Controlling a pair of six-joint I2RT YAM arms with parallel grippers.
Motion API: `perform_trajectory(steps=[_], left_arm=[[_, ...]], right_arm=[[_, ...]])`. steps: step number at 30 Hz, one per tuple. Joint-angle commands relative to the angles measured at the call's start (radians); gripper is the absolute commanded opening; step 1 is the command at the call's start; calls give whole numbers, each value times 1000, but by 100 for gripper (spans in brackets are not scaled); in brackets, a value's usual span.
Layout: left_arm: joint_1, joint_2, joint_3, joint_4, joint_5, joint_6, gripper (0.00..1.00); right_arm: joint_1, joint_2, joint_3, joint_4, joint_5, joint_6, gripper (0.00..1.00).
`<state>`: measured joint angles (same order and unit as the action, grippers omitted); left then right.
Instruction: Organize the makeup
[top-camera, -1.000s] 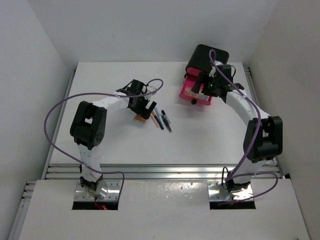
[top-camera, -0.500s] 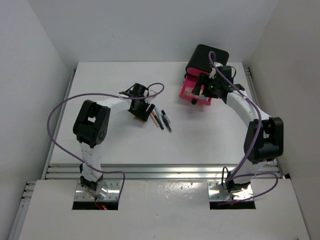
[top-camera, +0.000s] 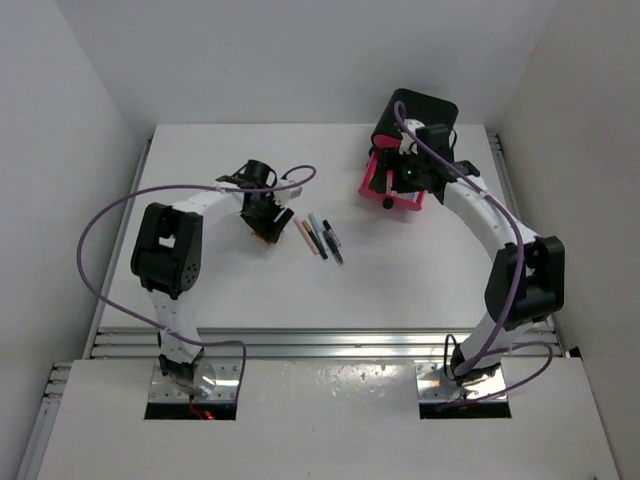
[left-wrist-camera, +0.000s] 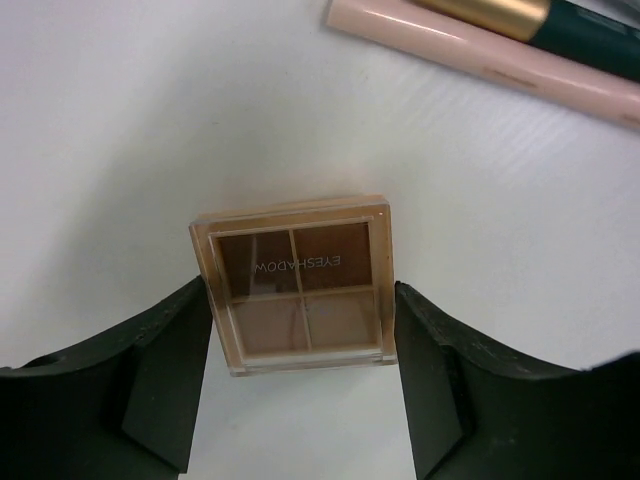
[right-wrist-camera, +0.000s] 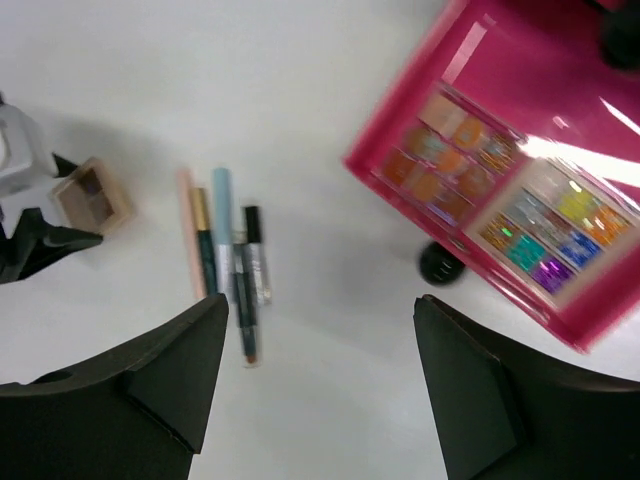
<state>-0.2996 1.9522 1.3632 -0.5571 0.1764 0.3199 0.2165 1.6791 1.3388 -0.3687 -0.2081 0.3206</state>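
A brown four-pan eyeshadow palette (left-wrist-camera: 295, 295) sits between the fingers of my left gripper (left-wrist-camera: 302, 298), low over the white table at centre left (top-camera: 265, 232). The jaws press on its two sides. It also shows in the right wrist view (right-wrist-camera: 92, 195). Several thin pencils (top-camera: 320, 237), beige, teal and black, lie side by side just right of it (right-wrist-camera: 222, 255). My right gripper (right-wrist-camera: 322, 300) is open and empty, held above the table by the open pink drawer (right-wrist-camera: 560, 130), which holds two colourful palettes (right-wrist-camera: 450, 160). The white compact and the orange sponge are out of view.
The black box (top-camera: 420, 112) stands at the back right with its pink drawer (top-camera: 388, 192) pulled out toward the table's middle, black knob (right-wrist-camera: 440, 262) in front. White walls close in the table on three sides.
My left gripper has moved left, away from the pencils, and the brown palette has gone with it. My right gripper has shifted slightly up and left over the drawer.
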Motion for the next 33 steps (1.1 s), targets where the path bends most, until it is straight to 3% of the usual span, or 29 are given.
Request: perform_trajectory(steps=[1,4,7,12,19,33], left_arm=[[-1,-156,45,-61,80,233,20],[-1,-240,63,-76,198,359,20],[-13,-279,73,-76,305,436,20],[-73,-257,135,-76,356,410,22],[-101,-246,178,-76,390,392,23],[-110,-237,200,-67,408,361,23]], right_arm=[[43,22,108,-16,-82,-61,76],[99,68,204,-52,-152,-46,71],[162,106,255,16,-293,3,66],[234,166,281,140,-338,110,58],[264,211,243,203,-386,193,56],[264,243,204,105,-336,132,50]])
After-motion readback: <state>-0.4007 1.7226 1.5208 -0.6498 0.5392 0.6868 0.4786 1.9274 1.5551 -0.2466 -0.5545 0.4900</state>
